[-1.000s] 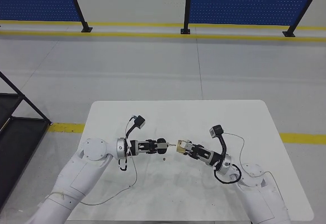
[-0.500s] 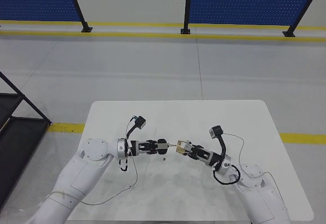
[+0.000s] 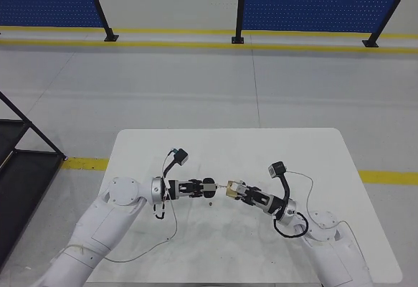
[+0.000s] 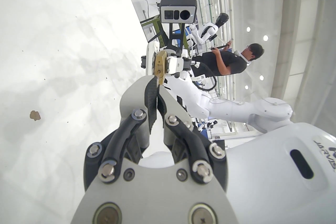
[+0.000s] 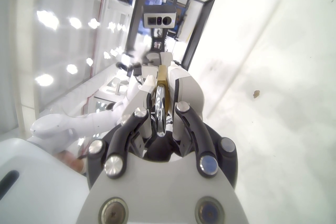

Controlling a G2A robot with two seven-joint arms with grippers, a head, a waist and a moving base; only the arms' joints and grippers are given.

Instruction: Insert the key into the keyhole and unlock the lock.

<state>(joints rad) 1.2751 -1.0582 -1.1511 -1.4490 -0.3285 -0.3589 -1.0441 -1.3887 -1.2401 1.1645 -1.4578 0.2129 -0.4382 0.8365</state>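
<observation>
- While both arms hang over the middle of the white table (image 3: pixel 302 151), the grippers meet tip to tip: left arm from the left, right arm from the right.
- Left gripper (image 3: pixel 211 188): black pads pressed together on the key (image 4: pixel 158 81). I see just a thin sliver of it, so the grip is shallow.
- Right gripper (image 3: pixel 236 191): white fingers clamped on the flanks of the brass padlock (image 4: pixel 160 66), with the chrome shackle (image 5: pixel 160 104) pointing back toward its wrist.
- The key tip sits right at the padlock's end face. I can't tell whether the blade is in the keyhole or only touching the brass.
- My read: we're at insertion, and the turn is not yet done.
- Risk 1: with a small offset or tilt between the arms, the tip skates across the face instead of entering. Pushing then jams it.
- Risk 2: a thin pinch on a flat key means it may pivot or slide in the pads under push or twist, and drop to the table.
- Risk 3: twisting the key could roll the smooth padlock in the right jaws, so the lock turns with the key.
- A small brown speck (image 4: pixel 34 115) lies on the table below the grippers. It's not in play.
</observation>
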